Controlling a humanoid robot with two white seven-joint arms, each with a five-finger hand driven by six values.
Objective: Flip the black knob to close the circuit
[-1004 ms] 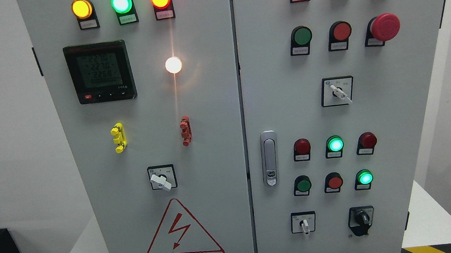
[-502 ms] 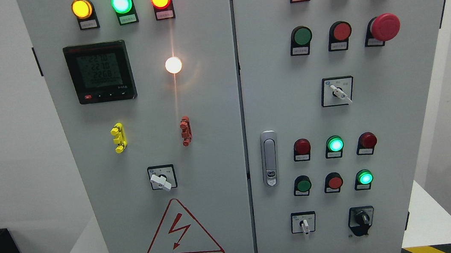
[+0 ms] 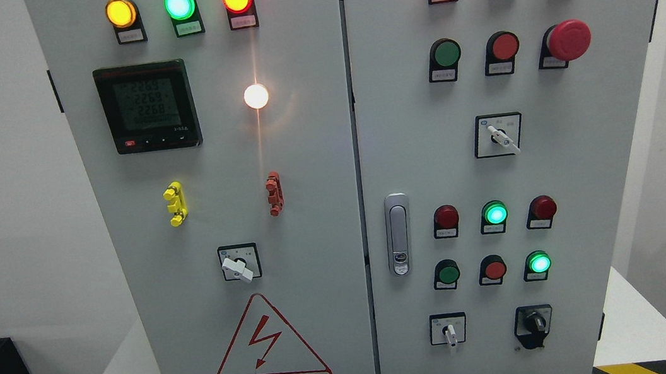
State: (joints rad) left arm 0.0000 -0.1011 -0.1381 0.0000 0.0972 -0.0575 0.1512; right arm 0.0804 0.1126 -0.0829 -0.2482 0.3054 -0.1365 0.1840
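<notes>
Black knob (image 3: 534, 322) sits low on the right door of the grey cabinet (image 3: 303, 152), bottom row, far right; just left of it a white-lever selector (image 3: 449, 330); above it the lit green lamp (image 3: 539, 263). Neither robot hand is in view, so finger state can't be told; nothing has hold of the knob yet.

Handling, as a guess: it's a small rotary selector w/ a raised grip bar, fixed to the panel; no weight to carry, only torque about its own axis. Hard moulded plastic, prob. stiff w/ a spring detent, so expect resistance then a snap; smooth surface, could slip under light pinch.

Where to grip: pinch the raised bar across its two flat sides w/ thumb and fingertips, squarely in front, then twist; don't push on the rim or the square backplate.

Risks: neighbours sit near, esp. the white-lever selector and the lamp above; a wide hand could brush them. Approx. which way closes the circuit can't be read; labels too small.
</notes>
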